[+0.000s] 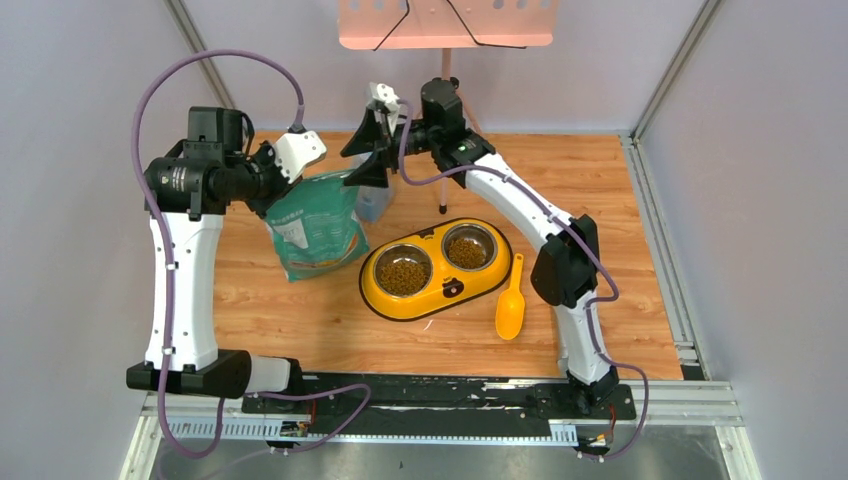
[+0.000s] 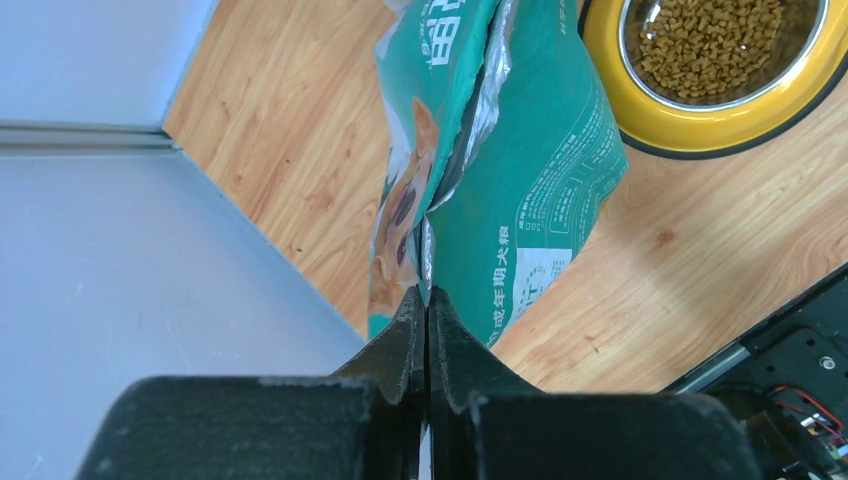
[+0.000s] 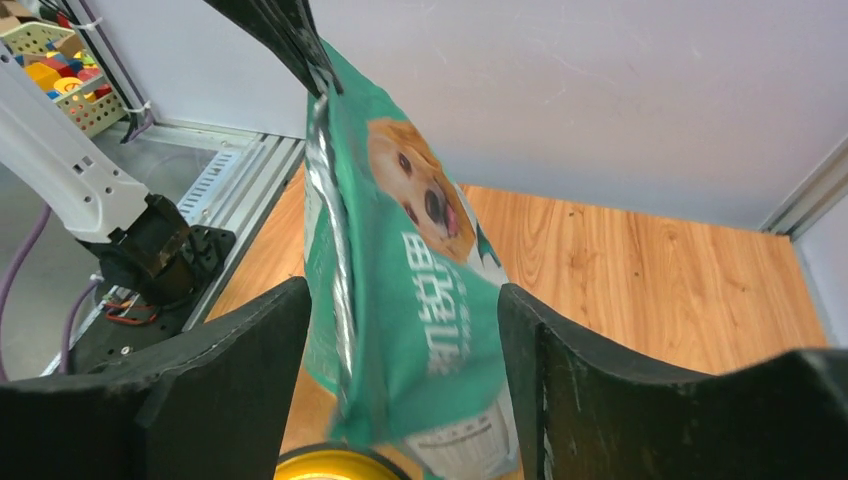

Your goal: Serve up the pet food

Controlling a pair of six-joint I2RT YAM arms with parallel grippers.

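Observation:
The pet food, brown kibble, fills both steel cups (image 1: 403, 273) (image 1: 466, 251) of a yellow double bowl (image 1: 455, 292) at mid table; one cup of kibble (image 2: 705, 40) shows in the left wrist view. A green-and-white bag (image 1: 315, 228) hangs tilted left of the bowl. My left gripper (image 1: 272, 195) (image 2: 428, 295) is shut on the bag's (image 2: 520, 170) top edge. My right gripper (image 1: 362, 155) (image 3: 402, 290) is open at the bag's far right side. The bag (image 3: 410, 300) hangs in the gap between its fingers; I cannot tell whether they touch it.
An orange-yellow scoop (image 1: 511, 305) lies on the wood right of the bowl. A pink board (image 1: 445, 22) on a thin pole stands at the back. Grey walls close in the left, back and right sides. The bowl's yellow rim (image 3: 320, 465) lies below the right gripper.

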